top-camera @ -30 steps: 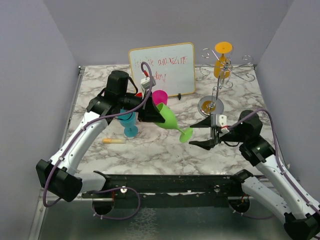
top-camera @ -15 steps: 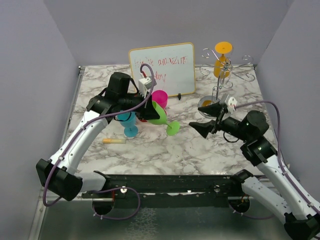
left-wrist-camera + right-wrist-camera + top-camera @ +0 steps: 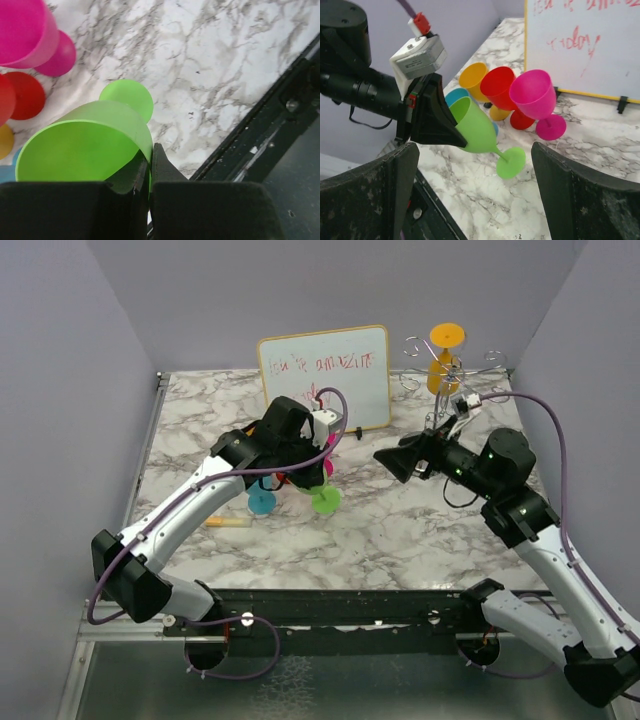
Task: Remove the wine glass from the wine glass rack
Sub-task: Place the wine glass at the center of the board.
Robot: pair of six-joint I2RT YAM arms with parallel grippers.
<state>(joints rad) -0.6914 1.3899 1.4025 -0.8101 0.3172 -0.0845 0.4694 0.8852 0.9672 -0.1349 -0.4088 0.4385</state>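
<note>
My left gripper is clamped on the rim of the green glass, parking it mid-table, and my right gripper is wide open, so next I'd reach far right for the orange wine glass hanging on the wine glass rack.

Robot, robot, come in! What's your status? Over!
Left gripper shut on green glass rim, glass tilted, off the rack. Right gripper open, empty. Orange glass hangs on rack. Pink glass close beside green one.
</note>
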